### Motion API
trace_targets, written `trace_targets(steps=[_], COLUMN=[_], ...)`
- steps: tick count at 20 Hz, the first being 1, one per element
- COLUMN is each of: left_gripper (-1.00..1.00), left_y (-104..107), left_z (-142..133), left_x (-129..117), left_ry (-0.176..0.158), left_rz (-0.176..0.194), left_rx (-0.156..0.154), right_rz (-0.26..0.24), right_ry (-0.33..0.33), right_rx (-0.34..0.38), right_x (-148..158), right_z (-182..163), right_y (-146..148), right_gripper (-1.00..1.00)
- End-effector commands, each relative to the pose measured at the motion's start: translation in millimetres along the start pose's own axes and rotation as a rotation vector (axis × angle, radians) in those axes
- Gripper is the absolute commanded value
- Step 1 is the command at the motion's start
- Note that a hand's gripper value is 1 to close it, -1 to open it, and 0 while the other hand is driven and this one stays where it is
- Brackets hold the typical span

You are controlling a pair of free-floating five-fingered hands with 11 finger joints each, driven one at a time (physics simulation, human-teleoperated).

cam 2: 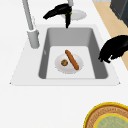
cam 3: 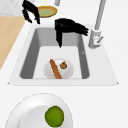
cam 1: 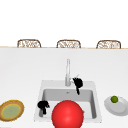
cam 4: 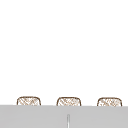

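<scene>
1. We log the right robot hand beside the faucet, over the sink: palm flat, one finger straight down, holding nothing.
2. Left robot hand hovers at the sink's front-left edge, fingers curled, empty.
3. White plate with sausage lies on the basin floor below; the step in hand looks like a reach, and a descent seems called for.

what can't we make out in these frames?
- Front view: red ball blocks the sink floor, hiding the plate.
- Side views: small round item beside the sausage, too small to identify.
- Left side view: yellow-rimmed plate cut off by the edge.
</scene>
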Motion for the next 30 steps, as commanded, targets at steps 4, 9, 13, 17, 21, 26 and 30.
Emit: trace_targets(steps=[4, 9, 13, 17, 21, 26, 30], left_gripper=[0.00, 0.00, 0.00, 0.00, 0.00, 0.00, 0.00], left_y=[0, 0, 0, 0, 0, 0, 0], left_z=[0, 0, 0, 0, 0, 0, 0], left_x=[0, 0, 0, 0, 0, 0, 0], left_ry=[0.000, 0.000, 0.000, 0.000, 0.000, 0.000, 0.000], left_rz=[0.000, 0.000, 0.000, 0.000, 0.000, 0.000, 0.000], left_rx=[0.000, 0.000, 0.000, 0.000, 0.000, 0.000, 0.000], right_rz=[0.006, 0.014, 0.006, -0.021, -0.012, -0.002, -0.019], right_ry=[-0.028, 0.001, 0.003, -0.026, -0.006, -0.002, -0.013], right_rx=[-0.084, -0.043, 0.010, 0.011, 0.097, 0.184, 0.247], right_x=[-6, -11, -14, -28, -26, -32, -36], right_z=[-5, -37, -62, -76, -103, -131, -153], right_y=[-39, -50, -60, -62, -64, -64, -51], right_gripper=[-1.00, -1.00, -1.00, -1.00, -1.00, -1.00, -1.00])
